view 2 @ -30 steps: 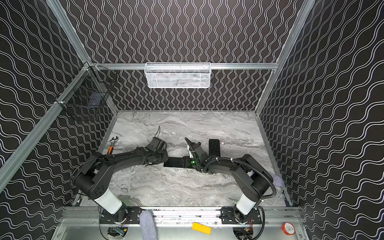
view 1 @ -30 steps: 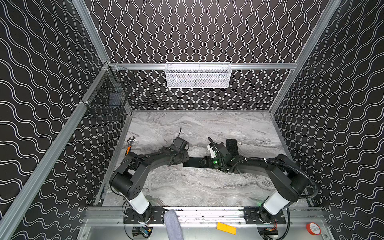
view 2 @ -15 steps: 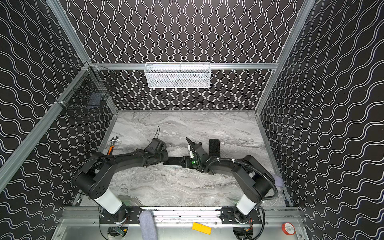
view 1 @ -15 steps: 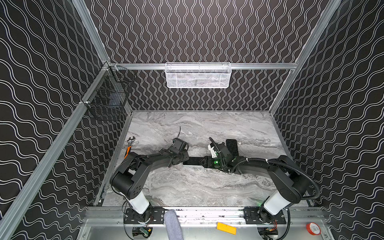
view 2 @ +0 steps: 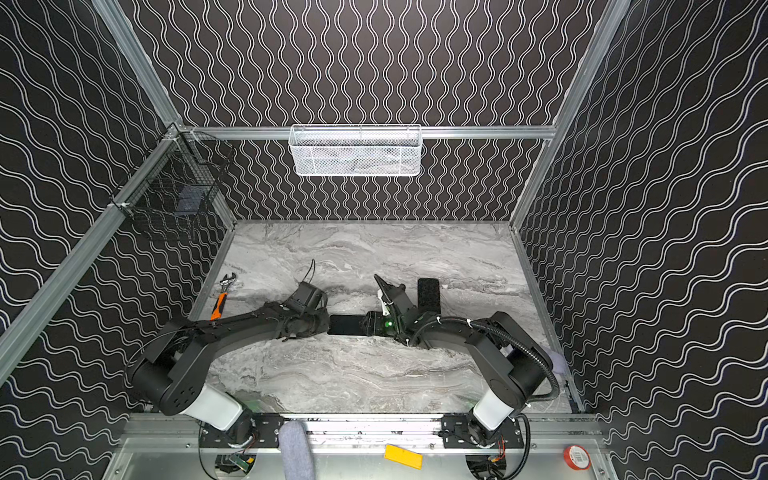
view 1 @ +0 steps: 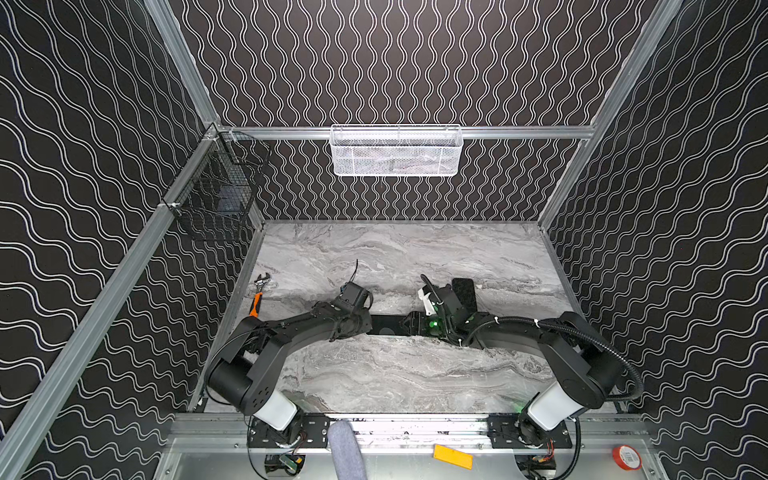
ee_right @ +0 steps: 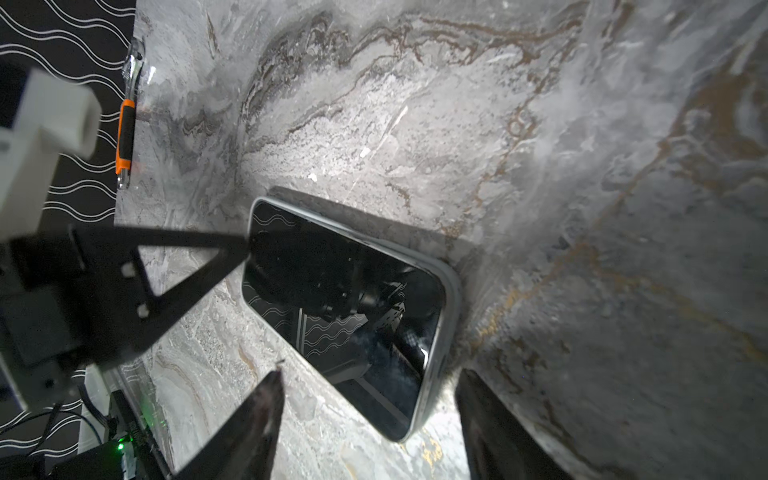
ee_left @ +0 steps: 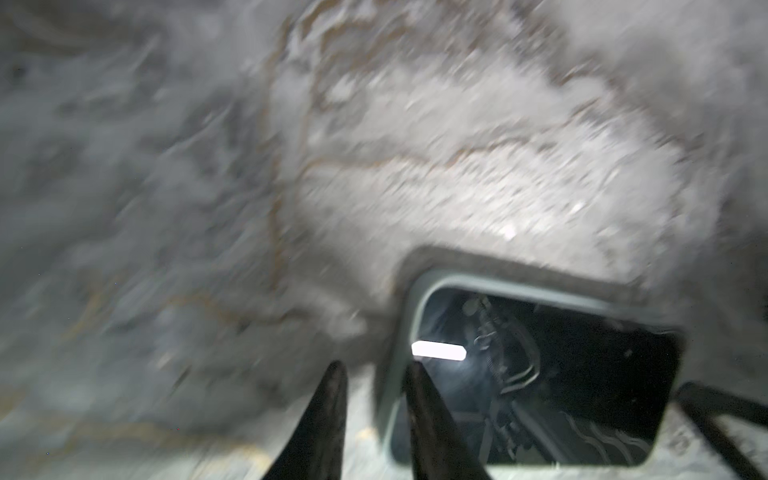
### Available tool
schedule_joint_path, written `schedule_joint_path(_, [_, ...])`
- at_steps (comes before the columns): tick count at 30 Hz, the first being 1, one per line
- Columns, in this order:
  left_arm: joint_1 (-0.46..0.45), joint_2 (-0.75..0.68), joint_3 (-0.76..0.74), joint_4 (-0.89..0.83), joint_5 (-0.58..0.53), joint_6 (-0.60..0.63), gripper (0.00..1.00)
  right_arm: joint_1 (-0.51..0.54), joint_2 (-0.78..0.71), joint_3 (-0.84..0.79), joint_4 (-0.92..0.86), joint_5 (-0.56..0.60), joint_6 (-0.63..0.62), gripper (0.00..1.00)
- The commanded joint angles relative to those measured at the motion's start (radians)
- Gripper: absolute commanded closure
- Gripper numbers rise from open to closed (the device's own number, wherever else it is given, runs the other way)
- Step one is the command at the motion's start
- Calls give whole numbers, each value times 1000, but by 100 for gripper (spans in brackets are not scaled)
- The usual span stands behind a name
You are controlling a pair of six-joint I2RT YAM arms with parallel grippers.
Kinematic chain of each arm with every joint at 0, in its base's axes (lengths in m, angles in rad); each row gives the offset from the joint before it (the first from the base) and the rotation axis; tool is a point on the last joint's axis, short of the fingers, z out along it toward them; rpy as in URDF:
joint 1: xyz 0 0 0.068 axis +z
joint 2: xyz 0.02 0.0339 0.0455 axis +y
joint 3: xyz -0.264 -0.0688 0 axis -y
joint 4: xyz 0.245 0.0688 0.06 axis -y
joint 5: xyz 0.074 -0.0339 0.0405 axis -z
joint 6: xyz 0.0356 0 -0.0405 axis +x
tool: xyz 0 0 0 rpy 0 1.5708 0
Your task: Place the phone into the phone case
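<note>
The phone (view 1: 386, 326) (view 2: 347, 325) is a dark glossy slab with a grey rim. It lies flat on the marble table between the two grippers. The black phone case (view 1: 464, 293) (view 2: 428, 295) lies flat behind the right arm, empty. My left gripper (view 1: 365, 326) (ee_left: 374, 368) is at the phone's left end, narrowly open. One finger is over the screen (ee_left: 540, 374) and one over the table, with the rim between them. My right gripper (view 1: 409, 324) (ee_right: 368, 378) stands wide open astride the phone's (ee_right: 345, 299) other end, with gaps on both sides.
An orange-handled wrench (view 1: 259, 297) (ee_right: 124, 137) lies by the left wall. A white mesh basket (view 1: 397, 151) hangs on the back rail and a black wire basket (view 1: 216, 199) on the left rail. A yellow tag (view 1: 453, 456) and red tape roll (view 1: 626, 457) lie on the front ledge.
The left wrist has shifted slightly at the phone's left end, and its view is smeared by motion. The right arm, phone and case stay about where they were.
</note>
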Motion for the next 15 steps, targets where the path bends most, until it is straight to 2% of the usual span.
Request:
schedule_joint_path(1, [-1, -32, 8, -147, -33, 21, 68, 1, -3, 31, -41, 31, -12, 32])
schedule_joint_path(11, [2, -142, 39, -163, -28, 33, 51, 2, 15, 136, -256, 130, -58, 36])
schedule_joint_path(15, [17, -147, 34, -135, -8, 31, 48, 16, 44, 198, -352, 179, -76, 38])
